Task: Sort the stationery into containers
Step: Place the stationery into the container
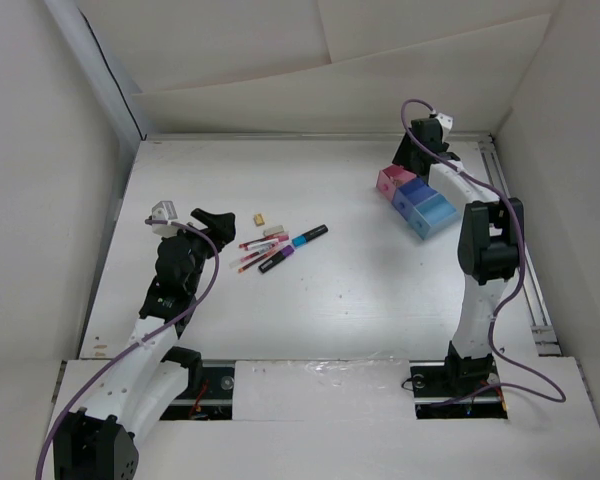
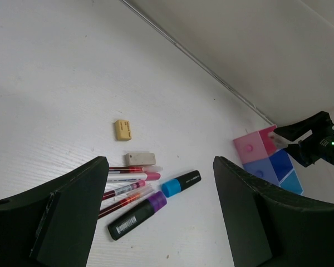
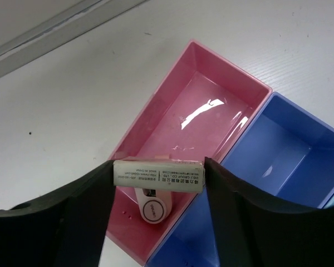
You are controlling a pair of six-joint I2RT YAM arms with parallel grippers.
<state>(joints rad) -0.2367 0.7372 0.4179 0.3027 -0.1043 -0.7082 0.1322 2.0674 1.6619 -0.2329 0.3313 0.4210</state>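
Overhead, at two o'clock on the table [image 1: 380, 290]: three joined trays [image 1: 420, 207]. Above the pink tray [image 3: 211, 92], right gripper [image 3: 158, 167] clamped on a white eraser [image 3: 158, 177]; left gripper [image 2: 160, 161] wide open, empty, over markers [image 2: 136, 214], pens [image 2: 128, 189], two small blocks [image 2: 123, 129] toward ten o'clock.

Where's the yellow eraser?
Top view, left of centre on the table: the yellow eraser lies apart, just beyond the white eraser and pens.

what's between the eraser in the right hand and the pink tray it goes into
Nothing visible blocks it. The right hand holds the white labelled rectangular eraser over one end of the pink rectangular plastic tray. A small rounded white item already lies in the tray just beneath, but the opening is uncovered.
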